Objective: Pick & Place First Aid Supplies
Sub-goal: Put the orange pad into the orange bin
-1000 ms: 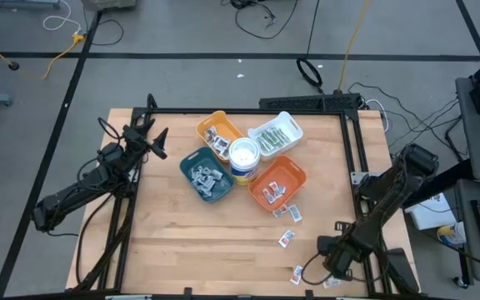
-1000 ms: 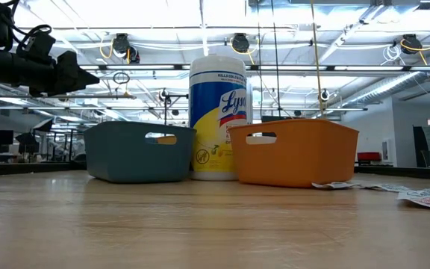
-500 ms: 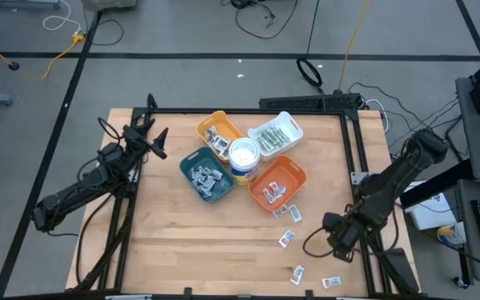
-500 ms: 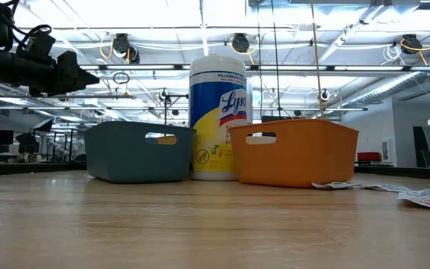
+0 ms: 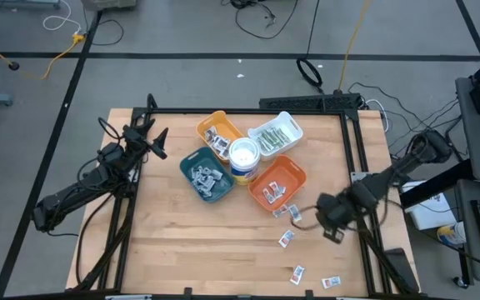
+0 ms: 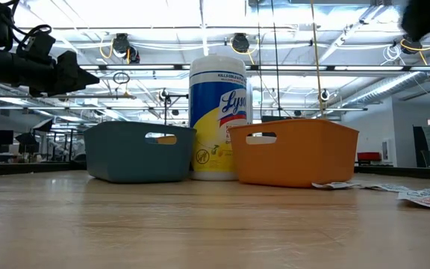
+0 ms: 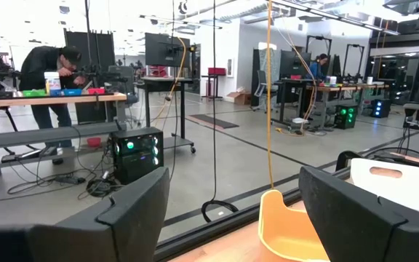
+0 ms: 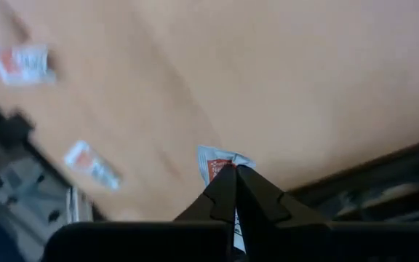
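My right gripper [image 5: 330, 218] hangs above the table right of the orange tray [image 5: 278, 182] and is shut on a small white packet with red marks [image 8: 219, 163]. More such packets lie flat on the wood: some beside the orange tray [image 5: 288, 215], one [image 5: 286, 239] nearer the front, and two near the front edge [image 5: 297, 272]. Two of these show in the right wrist view [image 8: 23, 62]. My left gripper [image 5: 153, 138] waits open and empty above the table's left edge, its fingers [image 7: 140, 211] wide apart. My right gripper pinches the white packet with red marks between its two fingertips [image 8: 233, 178]. The packet's free corner [image 8: 213, 156] sticks out past the tips. The packet is lifted clear of the table. Which edge the fingers are on is hidden by the fingers.
Around a white wipes tub [image 5: 244, 157] stand a teal tray [image 5: 207, 175], a yellow tray [image 5: 219, 131] and a white tray [image 5: 275, 133], all with small items inside. A black frame runs along the table's edges [image 5: 352, 167]. Bare wood lies at the front left.
My right gripper has gone from the table's front right corner toward the far edge and up, to a spot beside the orange tray, turning as it went. Its arm now shows at the top right of the low view.
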Motion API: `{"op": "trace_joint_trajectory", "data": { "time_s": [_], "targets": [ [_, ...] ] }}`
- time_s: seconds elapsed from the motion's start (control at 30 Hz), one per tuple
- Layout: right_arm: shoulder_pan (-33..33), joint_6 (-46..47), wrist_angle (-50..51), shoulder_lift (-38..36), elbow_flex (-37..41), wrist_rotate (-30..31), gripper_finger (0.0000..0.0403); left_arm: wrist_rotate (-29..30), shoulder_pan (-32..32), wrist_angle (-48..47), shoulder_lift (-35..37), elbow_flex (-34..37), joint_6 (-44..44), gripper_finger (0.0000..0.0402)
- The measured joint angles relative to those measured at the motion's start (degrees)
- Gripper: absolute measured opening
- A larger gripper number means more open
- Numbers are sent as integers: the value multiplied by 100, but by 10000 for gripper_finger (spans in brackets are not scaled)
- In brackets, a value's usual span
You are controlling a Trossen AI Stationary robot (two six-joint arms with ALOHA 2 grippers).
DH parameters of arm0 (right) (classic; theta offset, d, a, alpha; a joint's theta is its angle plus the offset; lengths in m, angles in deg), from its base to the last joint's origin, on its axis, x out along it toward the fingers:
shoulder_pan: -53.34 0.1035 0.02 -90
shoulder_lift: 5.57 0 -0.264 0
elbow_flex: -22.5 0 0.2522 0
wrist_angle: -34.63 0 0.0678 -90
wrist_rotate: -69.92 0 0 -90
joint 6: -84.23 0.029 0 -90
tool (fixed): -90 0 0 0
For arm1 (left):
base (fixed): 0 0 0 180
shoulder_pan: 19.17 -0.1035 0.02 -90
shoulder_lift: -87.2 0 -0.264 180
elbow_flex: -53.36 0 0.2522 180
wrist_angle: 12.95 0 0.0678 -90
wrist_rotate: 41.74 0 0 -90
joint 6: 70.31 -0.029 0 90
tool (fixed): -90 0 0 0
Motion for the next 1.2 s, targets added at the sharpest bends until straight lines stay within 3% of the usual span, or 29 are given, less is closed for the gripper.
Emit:
{"op": "trace_joint_trajectory", "data": {
  "time_s": [0.3,0.6,0.87,1.2],
  "targets": [
    [-1935,-1685,366,886,-1004,287,0,0,-2,0,0,0,0,308],
    [-3290,-2799,362,1935,-2305,619,0,0,0,0,1,0,0,308],
    [-3760,-3127,310,2441,-2882,649,0,0,-2,0,0,0,0,308],
    [-3428,-3194,-1052,2787,-2199,1722,0,0,-2,0,1,0,0,308]
  ]
}}
